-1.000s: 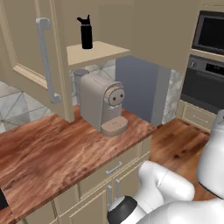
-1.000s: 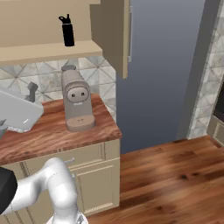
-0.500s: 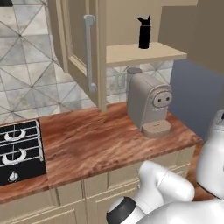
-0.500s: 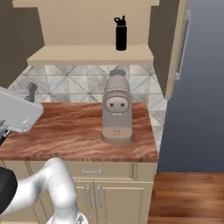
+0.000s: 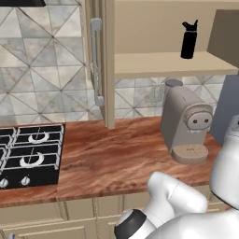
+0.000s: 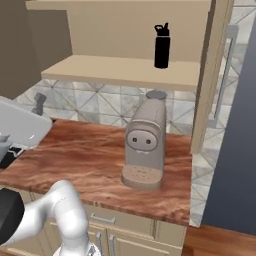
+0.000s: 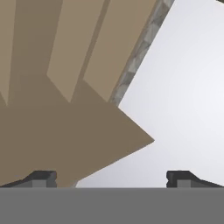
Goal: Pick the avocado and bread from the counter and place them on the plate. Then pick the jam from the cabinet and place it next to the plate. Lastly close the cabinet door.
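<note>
Counter (image 5: 107, 161) of reddish-brown wood grain runs lengthwise left to right over beige base cupboards (image 5: 84, 217). Near its right end stands a grey coffee machine (image 5: 186, 123), spout facing the room; a black cooktop (image 5: 28, 156) sits at its left end. A black bottle (image 5: 189, 39) stands upright on the open shelf (image 5: 168, 64) above. End effector (image 7: 111, 177) fingertips stand wide apart, holding nothing.

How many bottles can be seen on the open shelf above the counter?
1. A black bottle stands upright on the open shelf, above the coffee machine on the counter. The cabinet door may hide others.
</note>
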{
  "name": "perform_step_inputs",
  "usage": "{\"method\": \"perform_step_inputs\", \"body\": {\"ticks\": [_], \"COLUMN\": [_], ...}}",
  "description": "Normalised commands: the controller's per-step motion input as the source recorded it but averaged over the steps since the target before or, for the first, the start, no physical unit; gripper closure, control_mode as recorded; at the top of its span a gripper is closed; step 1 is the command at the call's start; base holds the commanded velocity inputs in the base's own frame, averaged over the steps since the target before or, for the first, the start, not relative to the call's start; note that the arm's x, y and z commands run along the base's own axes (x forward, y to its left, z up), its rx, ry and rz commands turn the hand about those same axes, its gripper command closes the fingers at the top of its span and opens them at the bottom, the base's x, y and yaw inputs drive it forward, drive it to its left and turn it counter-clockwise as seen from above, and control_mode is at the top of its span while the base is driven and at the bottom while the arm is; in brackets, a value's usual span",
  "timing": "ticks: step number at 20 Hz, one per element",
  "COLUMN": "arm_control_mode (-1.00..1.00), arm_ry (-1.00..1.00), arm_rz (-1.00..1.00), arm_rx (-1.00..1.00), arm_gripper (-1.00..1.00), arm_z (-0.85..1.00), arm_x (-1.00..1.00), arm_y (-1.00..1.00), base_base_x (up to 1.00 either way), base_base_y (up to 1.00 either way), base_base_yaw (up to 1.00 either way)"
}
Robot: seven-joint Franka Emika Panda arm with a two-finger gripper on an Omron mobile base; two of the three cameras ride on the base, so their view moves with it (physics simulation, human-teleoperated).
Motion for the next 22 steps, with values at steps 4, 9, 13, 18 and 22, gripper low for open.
{"method": "perform_step_inputs", "body": {"ticks": [4, 9, 13, 18, 22], "arm_control_mode": [1.00, 1.00, 1.00, 1.00, 1.00], "arm_ry": [0.00, 0.00, 0.00, 0.00, 0.00], "arm_rz": [0.00, 0.00, 0.00, 0.00, 0.00], "arm_rx": [0.00, 0.00, 0.00, 0.00, 0.00], "arm_gripper": [-1.00, -1.00, -1.00, -1.00, -1.00], "arm_z": [0.00, 0.00, 0.00, 0.00, 0.00], "arm_x": [0.00, 0.00, 0.00, 0.00, 0.00], "arm_y": [0.00, 0.00, 0.00, 0.00, 0.00], "base_base_x": [0.06, 0.20, 0.44, 0.62, 0.67], "base_base_y": [-0.60, -0.77, -0.46, -0.42, -0.41], "base_base_yaw": [0.24, 0.15, 0.05, -0.05, -0.20]}}
